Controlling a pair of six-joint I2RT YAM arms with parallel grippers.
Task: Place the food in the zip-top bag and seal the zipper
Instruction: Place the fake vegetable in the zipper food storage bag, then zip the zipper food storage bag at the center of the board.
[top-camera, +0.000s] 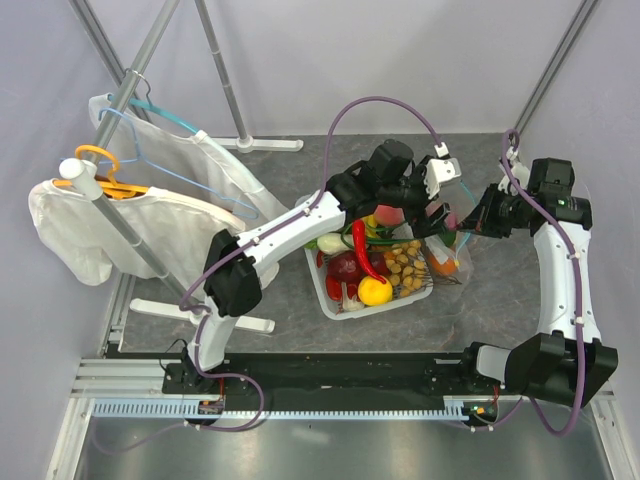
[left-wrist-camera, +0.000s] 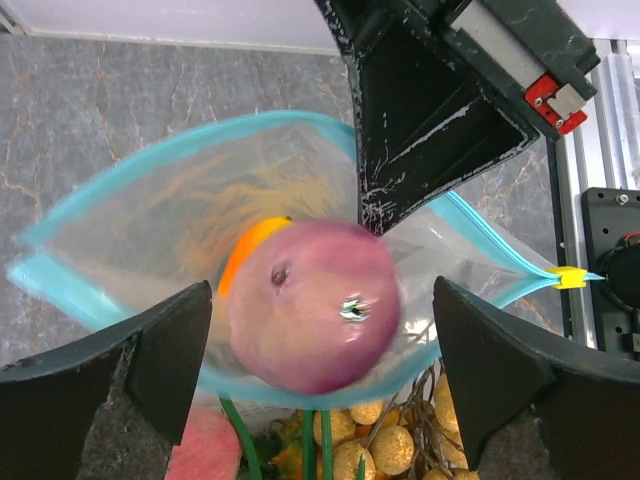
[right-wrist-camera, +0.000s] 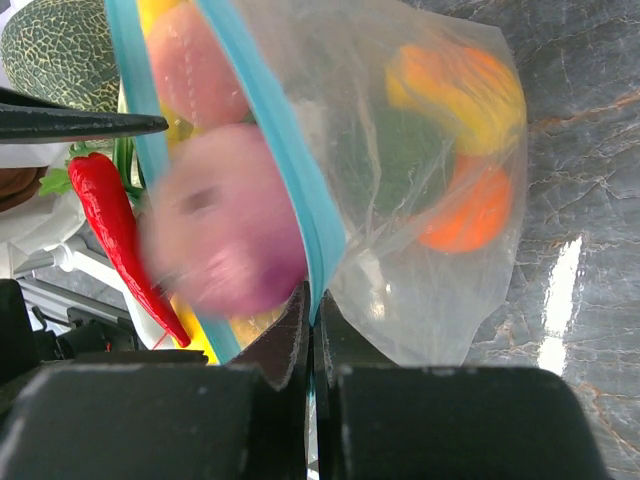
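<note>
The clear zip-top bag hangs open beside the white tray, its teal zipper spread into a wide mouth. My right gripper is shut on one zipper edge and holds the bag up; it also shows in the left wrist view. My left gripper is open above the mouth. A round purple piece, blurred, is between its fingers at the bag's mouth, touching neither finger. Inside the bag lie an orange piece, a yellow-orange piece and a green one.
The white tray holds a red chilli, a yellow lemon, a dark red piece and a bunch of small yellow balls. A melon lies beyond. A clothes rack with hangers and white garments stands at the left.
</note>
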